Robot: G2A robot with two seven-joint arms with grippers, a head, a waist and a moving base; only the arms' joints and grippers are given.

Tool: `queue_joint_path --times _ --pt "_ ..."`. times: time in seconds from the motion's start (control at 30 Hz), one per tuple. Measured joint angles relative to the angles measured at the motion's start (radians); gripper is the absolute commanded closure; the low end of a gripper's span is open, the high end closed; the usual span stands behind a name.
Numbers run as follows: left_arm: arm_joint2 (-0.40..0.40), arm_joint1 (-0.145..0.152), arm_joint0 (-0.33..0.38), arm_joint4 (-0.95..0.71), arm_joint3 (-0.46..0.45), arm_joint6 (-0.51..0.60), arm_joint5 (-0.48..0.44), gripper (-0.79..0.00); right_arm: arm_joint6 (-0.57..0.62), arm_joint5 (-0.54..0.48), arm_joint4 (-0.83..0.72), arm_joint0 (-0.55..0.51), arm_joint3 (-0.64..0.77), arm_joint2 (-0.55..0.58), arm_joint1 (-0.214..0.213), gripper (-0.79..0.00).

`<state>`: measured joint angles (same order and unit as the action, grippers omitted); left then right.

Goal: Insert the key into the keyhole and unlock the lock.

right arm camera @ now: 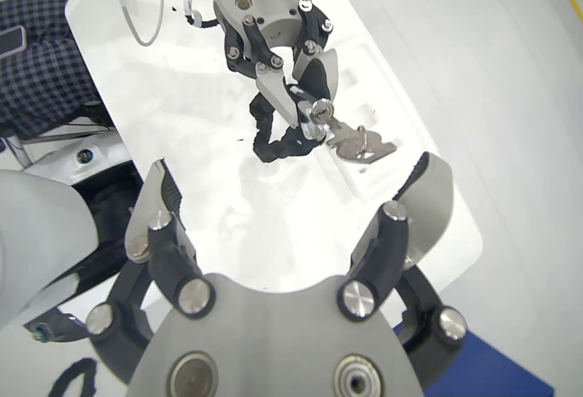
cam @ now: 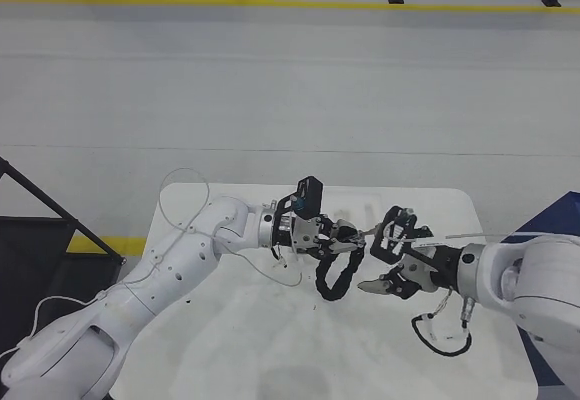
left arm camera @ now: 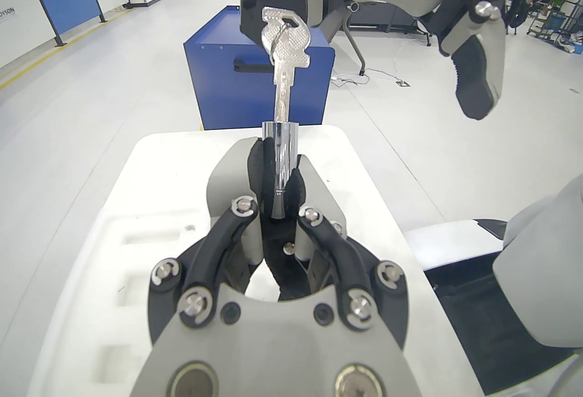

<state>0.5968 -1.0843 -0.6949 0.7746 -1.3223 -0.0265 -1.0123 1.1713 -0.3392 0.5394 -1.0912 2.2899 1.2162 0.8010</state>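
1. Fingers of the left claw [cam: 342,240] [left arm camera: 278,177] are shut tight on the lock [left arm camera: 281,152] [right arm camera: 317,112]. They hold its shiny round end up off the table [cam: 220,340]. The lock's black cord [cam: 338,278] hangs down in a loop under it.
2. The keyhole end of the lock points away from the left claw and straight at the other claw.
3. The key [left arm camera: 287,48] [right arm camera: 353,140] is already in the keyhole. Its thin part is partly inside and its flat head sticks out. The long line of the key runs straight on from the lock toward the right claw.
4. The right claw [cam: 385,252] [left arm camera: 373,43] [right arm camera: 294,171] has its fingers spread wide and holds nothing. The key's head sits in the gap between them, much closer to one finger than the other. I cannot tell if it touches that finger.
5. The right arm is the one nearest the key's head, so I think it has the next job. It would pinch the flat head and twist it around the key's long line while the left claw holds the lock steady. The finger pads need to meet the flat sides of the head, or the key may slip.
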Motion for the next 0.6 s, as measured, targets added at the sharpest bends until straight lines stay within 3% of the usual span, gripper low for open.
queue_joint_path --times 0.17,0.6 --pt "-0.027 0.002 0.019 -0.032 0.005 0.023 0.0 0.0 -0.058 -0.058 0.063 0.006 0.018 -0.029 0.004 -0.785" --pt "-0.058 0.003 0.035 -0.049 0.008 0.009 0.0 0.0 -0.051 -0.053 0.099 0.056 0.015 -0.106 0.016 -0.785"
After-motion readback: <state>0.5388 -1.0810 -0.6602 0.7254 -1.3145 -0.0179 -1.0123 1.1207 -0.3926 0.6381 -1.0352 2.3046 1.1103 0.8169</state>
